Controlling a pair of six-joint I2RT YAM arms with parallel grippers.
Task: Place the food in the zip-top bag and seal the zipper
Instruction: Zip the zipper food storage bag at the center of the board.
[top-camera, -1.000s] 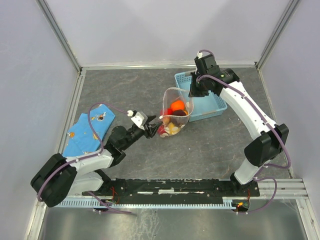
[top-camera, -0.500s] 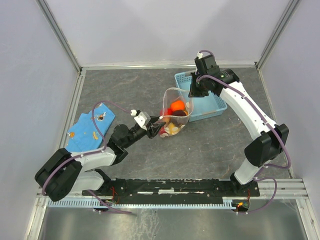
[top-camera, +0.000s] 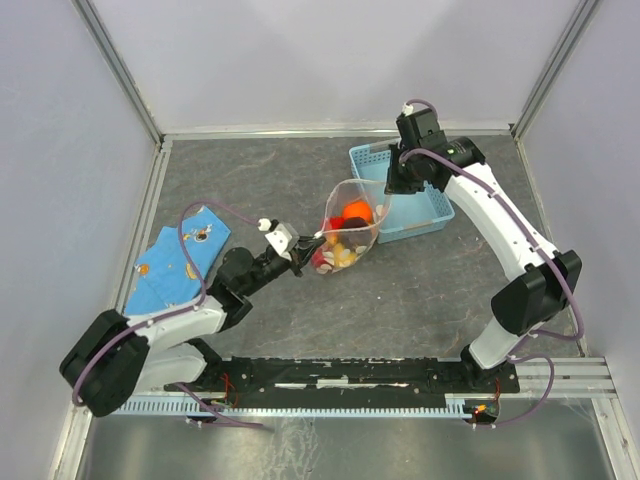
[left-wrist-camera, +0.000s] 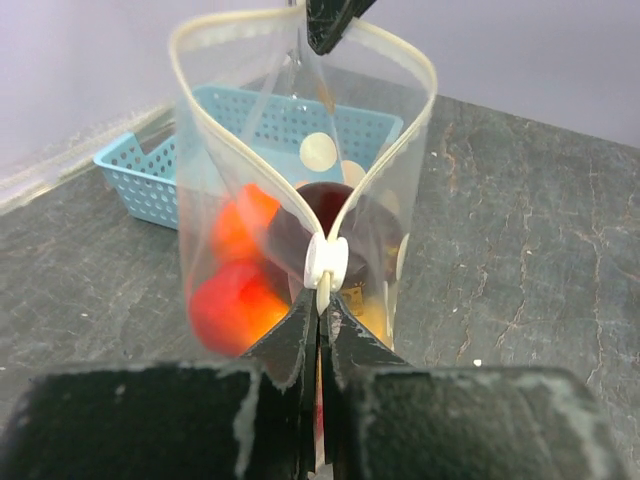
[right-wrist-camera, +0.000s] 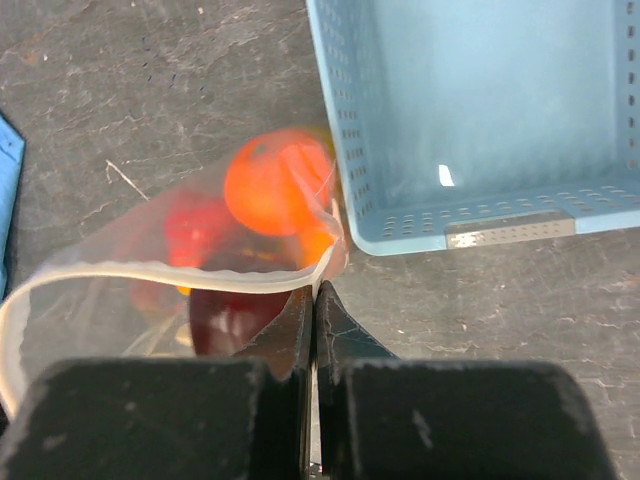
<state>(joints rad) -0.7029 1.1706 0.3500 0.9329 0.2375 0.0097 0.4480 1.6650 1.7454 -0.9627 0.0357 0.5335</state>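
"Holding what?"
"Left gripper (left-wrist-camera: 320, 305) and right gripper (right-wrist-camera: 313, 298) were each pinched shut on opposite ends of the zipper (left-wrist-camera: 394, 160); the zip-top bag (left-wrist-camera: 320, 152) gaped between their fingertips, food (left-wrist-camera: 225, 305) inside."

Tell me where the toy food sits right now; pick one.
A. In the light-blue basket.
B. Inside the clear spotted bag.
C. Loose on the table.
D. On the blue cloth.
B: the food shows red, orange and maroon through the clear wall of the zip-top bag, which the left gripper and right gripper pinch at its mouth.
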